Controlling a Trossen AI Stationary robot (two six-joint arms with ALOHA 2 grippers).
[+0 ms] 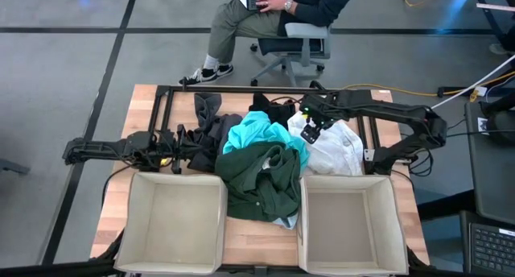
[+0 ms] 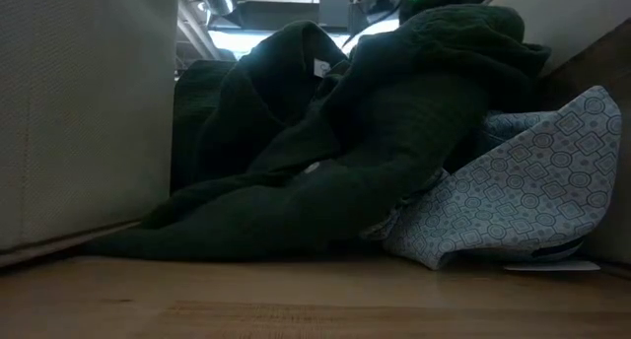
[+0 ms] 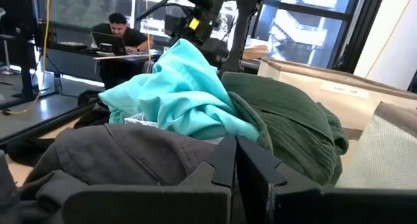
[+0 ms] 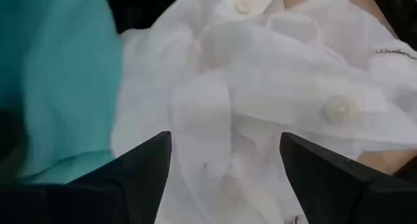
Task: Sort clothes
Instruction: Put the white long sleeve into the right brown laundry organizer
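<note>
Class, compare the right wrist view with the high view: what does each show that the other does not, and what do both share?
Only the right wrist view shows the white shirt's buttons and the right gripper's two fingers spread open just above the cloth. Only the high view shows both beige bins, the dark green garment, the left gripper at the grey garment, and a seated person. Both show the white shirt, the turquoise garment beside it, and the right gripper.
</note>
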